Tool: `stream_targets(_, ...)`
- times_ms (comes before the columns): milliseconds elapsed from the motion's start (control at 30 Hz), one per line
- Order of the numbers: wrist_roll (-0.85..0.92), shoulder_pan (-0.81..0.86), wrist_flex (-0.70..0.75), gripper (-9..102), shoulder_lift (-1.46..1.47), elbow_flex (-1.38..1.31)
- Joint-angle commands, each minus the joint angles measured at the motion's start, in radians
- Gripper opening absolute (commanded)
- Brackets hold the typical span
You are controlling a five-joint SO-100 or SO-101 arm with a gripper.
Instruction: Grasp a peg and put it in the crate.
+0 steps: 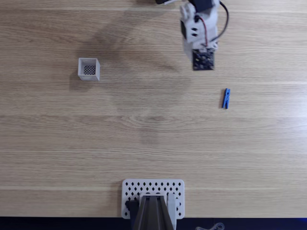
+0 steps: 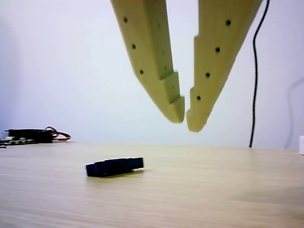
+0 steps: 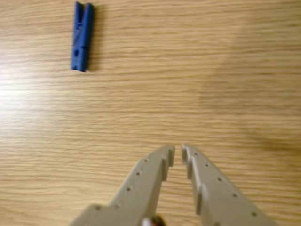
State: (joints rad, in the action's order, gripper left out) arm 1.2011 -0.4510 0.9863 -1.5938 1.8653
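The blue peg lies flat on the wooden table, right of centre in the fixed view. The white crate, with its dark mesh bottom, stands far to the left and holds nothing. My arm reaches in from the top edge, up and left of the peg. In the wrist view my gripper is shut, tips almost touching with nothing between them, and the peg sits ahead to the upper left. The other view shows the gripper hovering above the table, right of the peg.
A white perforated plate carrying a dark stand sits at the table's bottom edge in the fixed view. The other view shows a black cable hanging at the right and a dark board with red wires at the far left.
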Motion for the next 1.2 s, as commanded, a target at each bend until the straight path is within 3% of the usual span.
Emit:
stream_targets(0, 0.008, -0.063, 0.095, 0, 0.061, -0.324)
stream_targets(200, -0.009, -0.132, 0.183, 0, 0.295, -0.607)
stream_targets(500, -0.115, -0.155, 0.195, 1, 0.525, -0.923)
stream_targets(833, -0.126, -0.114, 0.179, 16, 0.647, -1.031)
stream_targets(1167, -0.112, -0.026, 0.178, 17, 0.660, -1.028)
